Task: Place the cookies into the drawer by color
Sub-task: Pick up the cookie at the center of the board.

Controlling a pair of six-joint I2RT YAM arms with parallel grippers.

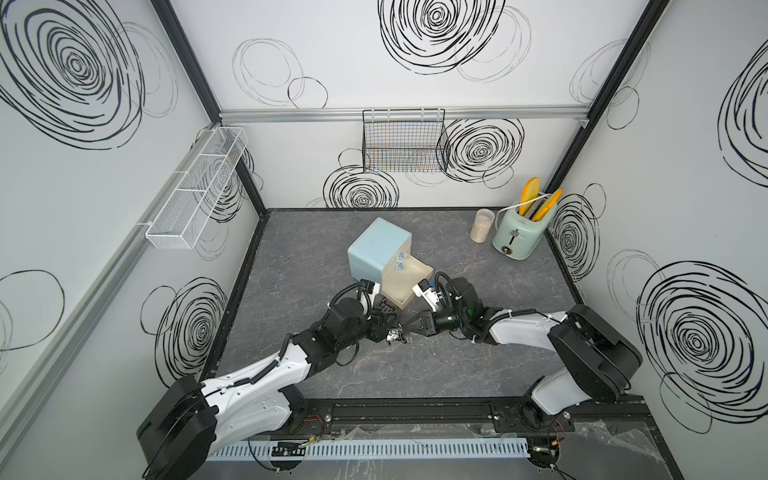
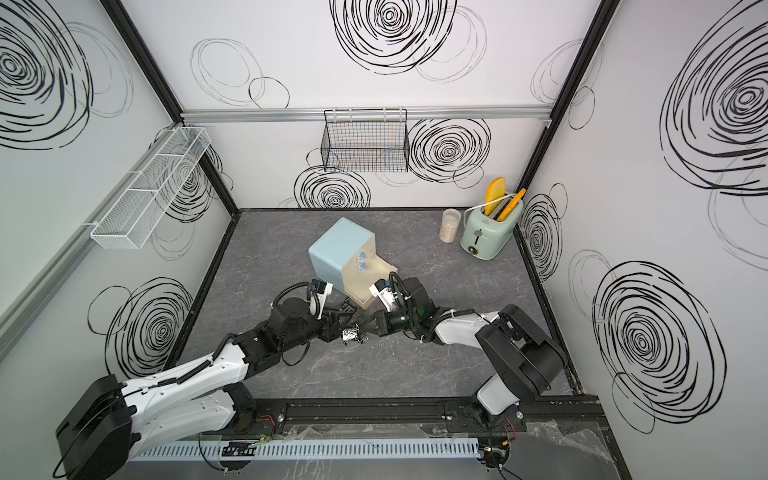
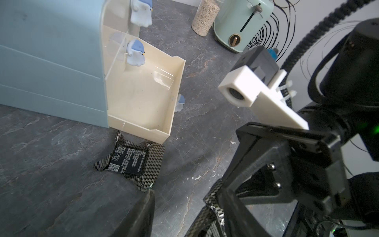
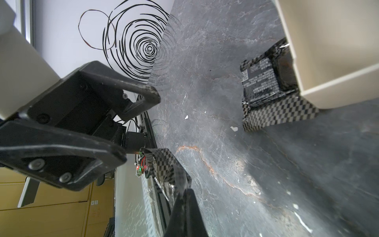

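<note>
A black checkered cookie packet [image 1: 395, 336] [image 2: 351, 334] hangs just above the table. My right gripper [image 4: 185, 191] [image 1: 405, 330] is shut on its crimped edge [image 4: 164, 162]. My left gripper [image 3: 188, 215] [image 1: 387, 326] faces it from the other side, open. The packet's end [image 3: 213, 197] lies close to one left finger [image 4: 114, 156]; I cannot tell whether they touch. A second black packet [image 3: 131, 162] [image 4: 264, 86] lies flat on the table against the front corner of the pulled-out cream drawer [image 3: 178, 86] [image 1: 424, 274]. The drawer's floor is bare. It belongs to the pale-blue cabinet [image 1: 376, 245] [image 2: 338, 245].
A mint-green toaster [image 1: 519, 235] holding yellow pieces and a jar of grain [image 1: 481, 225] stand at the back right. A black wire basket [image 1: 405, 141] hangs on the back wall. A white mesh shelf [image 1: 195, 187] hangs on the left wall.
</note>
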